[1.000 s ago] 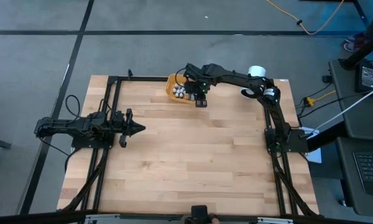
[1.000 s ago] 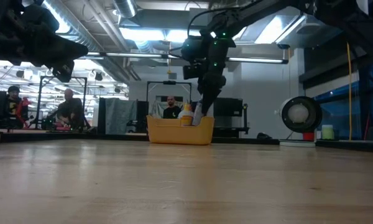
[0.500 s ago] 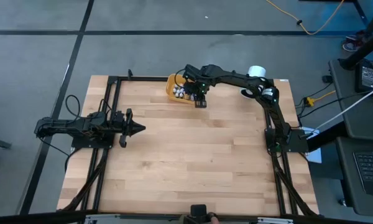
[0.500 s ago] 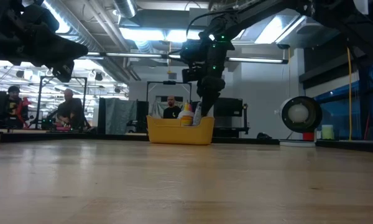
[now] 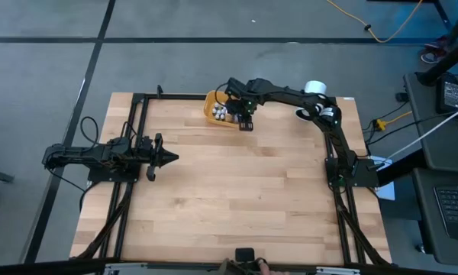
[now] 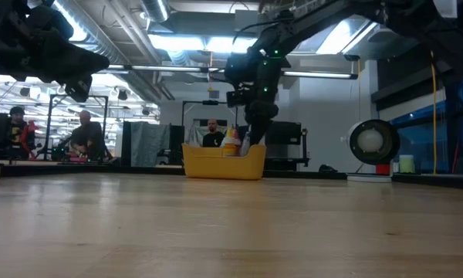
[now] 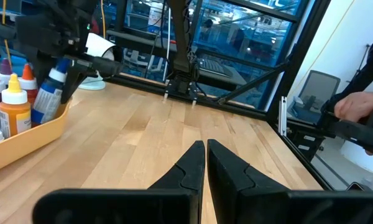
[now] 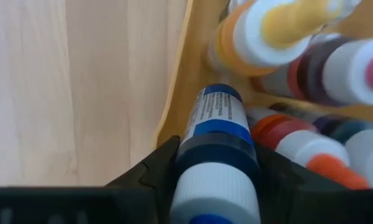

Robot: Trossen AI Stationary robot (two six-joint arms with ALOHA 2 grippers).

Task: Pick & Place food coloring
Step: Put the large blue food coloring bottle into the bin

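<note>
Pale wood planks of the table (image 6: 216,232) run bare toward the far edge, where the right gripper (image 5: 241,114) clamps a blue food coloring bottle (image 8: 214,134) over the rim of the orange bowl (image 6: 222,162) full of other bottles. Off to the side the left gripper (image 5: 168,158) waits, pinched shut. Beyond, people (image 6: 85,135) sit under ceiling lights.

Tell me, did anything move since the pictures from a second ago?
Only a little. The right hand, gripping a blue food coloring bottle, sank slightly at the edge of the orange bowl; nothing was let go. The left hand stayed shut over the table's left side, and the other bottles stayed in the bowl.
</note>
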